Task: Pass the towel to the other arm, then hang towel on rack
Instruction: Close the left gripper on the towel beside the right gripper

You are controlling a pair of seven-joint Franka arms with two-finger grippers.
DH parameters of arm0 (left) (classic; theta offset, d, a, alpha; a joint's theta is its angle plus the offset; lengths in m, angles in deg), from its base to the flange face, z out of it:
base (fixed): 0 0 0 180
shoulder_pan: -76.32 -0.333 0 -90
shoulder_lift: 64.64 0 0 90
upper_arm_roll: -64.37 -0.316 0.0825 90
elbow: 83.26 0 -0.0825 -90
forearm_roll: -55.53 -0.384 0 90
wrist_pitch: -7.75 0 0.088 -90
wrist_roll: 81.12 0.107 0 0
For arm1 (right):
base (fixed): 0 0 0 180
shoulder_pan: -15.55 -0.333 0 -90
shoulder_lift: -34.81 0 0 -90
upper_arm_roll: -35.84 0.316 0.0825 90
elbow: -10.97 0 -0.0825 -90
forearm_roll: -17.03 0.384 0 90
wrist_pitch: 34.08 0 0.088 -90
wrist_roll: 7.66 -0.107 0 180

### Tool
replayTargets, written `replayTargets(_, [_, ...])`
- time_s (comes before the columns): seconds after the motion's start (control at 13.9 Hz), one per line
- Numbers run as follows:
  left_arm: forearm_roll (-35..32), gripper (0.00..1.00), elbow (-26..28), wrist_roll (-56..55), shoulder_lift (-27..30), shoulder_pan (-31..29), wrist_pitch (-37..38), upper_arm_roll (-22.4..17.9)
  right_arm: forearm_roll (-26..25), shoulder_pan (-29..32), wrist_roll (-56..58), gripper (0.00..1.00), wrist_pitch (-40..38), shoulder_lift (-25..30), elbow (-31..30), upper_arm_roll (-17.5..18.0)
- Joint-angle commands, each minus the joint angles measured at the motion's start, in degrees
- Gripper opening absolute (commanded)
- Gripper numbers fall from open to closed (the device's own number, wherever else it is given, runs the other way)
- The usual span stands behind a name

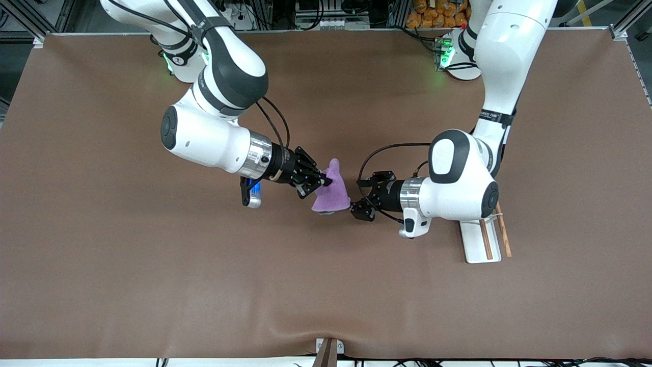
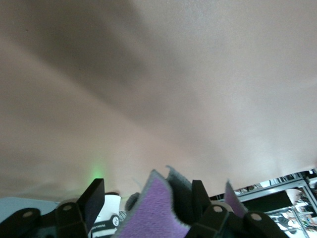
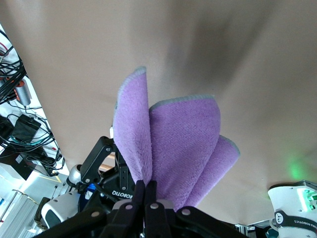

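The towel (image 1: pixel 332 192) is a small purple cloth with a grey edge, bunched into soft upright folds and held off the brown table (image 1: pixel 102 255), well apart from the rack (image 1: pixel 486 239) toward the right arm's end. On the side of the towel away from the rack, the right gripper (image 1: pixel 317 183) has its fingers pinched tight on a fold. Between the towel and the rack, the left gripper (image 1: pixel 364 196) has its fingers (image 2: pixel 94 198) spread wide with the cloth's edge between them, not yet clamped.

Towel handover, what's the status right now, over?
Right gripper shut on towel, held above table. Left gripper open at the towel's edge, not yet gripping. Rack waits beneath left arm. Nothing in the way.
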Motion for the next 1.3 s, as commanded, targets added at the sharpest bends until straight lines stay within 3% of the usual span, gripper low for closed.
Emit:
replayTargets(0.0, [3.13,0.79,-1.66,1.35,-1.64,-0.36,0.19,0.13,0.65,0.27,0.00,0.00,-0.19,-0.87,1.57,0.17])
replayTargets(0.36, [3.14,0.78,-1.66,0.91,-0.85,-0.36,0.89,0.22,0.65,0.35,0.08,0.00,-0.19,-0.87,1.57,0.17])
replayTargets(0.5, [2.87,0.57,-1.66,0.91,-0.15,-0.71,3.60,0.22,0.65,0.35,0.08,0.00,-0.19,-0.87,1.57,0.17])
replayTargets(0.58, [2.79,0.52,-1.66,0.91,0.29,-1.15,5.19,0.13,0.65,0.35,0.08,0.00,-0.19,-0.87,1.57,0.17])
replayTargets(0.72, [3.05,0.46,-1.66,0.82,0.38,-2.03,7.21,0.13,0.65,0.35,0.08,0.00,-0.19,-0.87,1.57,0.17])
replayTargets(1.01, [3.22,0.44,-1.66,0.91,0.38,-2.56,7.84,0.13,0.65,0.35,0.08,0.00,-0.19,-0.87,1.57,0.17])
replayTargets(1.22, [3.22,0.31,-1.66,0.82,0.38,-2.65,7.93,0.22,0.56,0.35,0.08,0.00,-0.19,-0.96,1.57,0.17])
